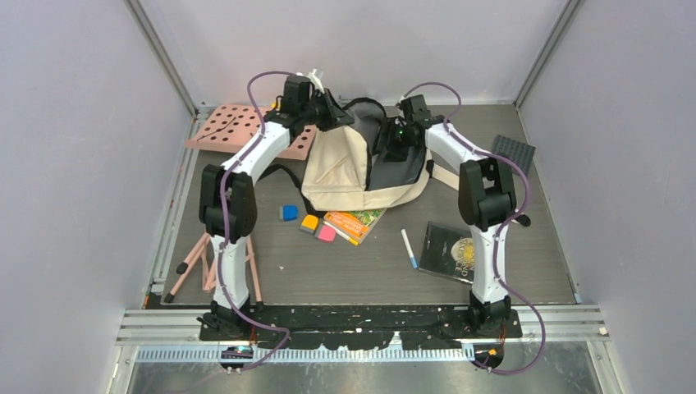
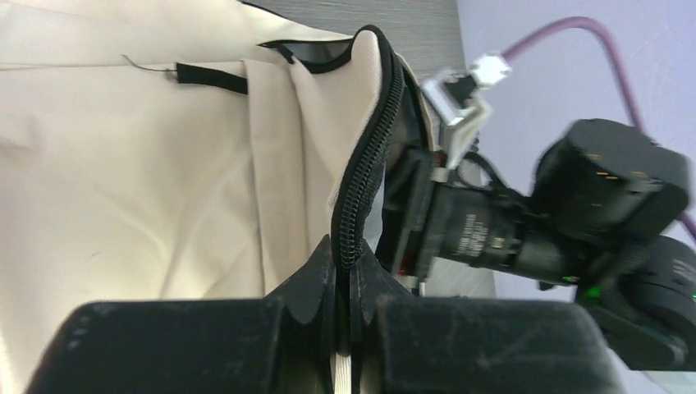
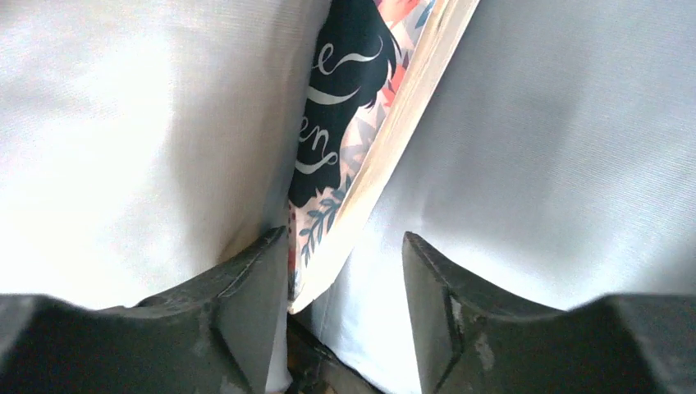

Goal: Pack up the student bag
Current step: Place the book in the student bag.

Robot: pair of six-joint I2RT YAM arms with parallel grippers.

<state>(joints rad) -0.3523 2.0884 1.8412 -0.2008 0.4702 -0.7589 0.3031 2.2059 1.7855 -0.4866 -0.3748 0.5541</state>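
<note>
The cream student bag [image 1: 345,168] lies at the back middle of the table with its mouth held open. My left gripper [image 1: 343,115] is shut on the bag's black zipper edge [image 2: 365,189], pinched between the jaws [image 2: 346,254], with cream fabric [image 2: 123,180] to the left. My right gripper [image 1: 396,148] reaches into the bag's opening. In the right wrist view it [image 3: 341,236] is open amid grey lining [image 3: 123,123]. A floral-covered book [image 3: 345,139] stands between the jaws, close against the left finger [image 3: 254,279] and clear of the right one.
In front of the bag lie a blue block [image 1: 288,213], an orange block [image 1: 309,223], a pink block [image 1: 327,233], an orange-green book [image 1: 354,222], a marker [image 1: 409,249] and a dark book [image 1: 450,249]. A pink perforated board [image 1: 238,125] lies back left, a pink stand [image 1: 201,263] front left.
</note>
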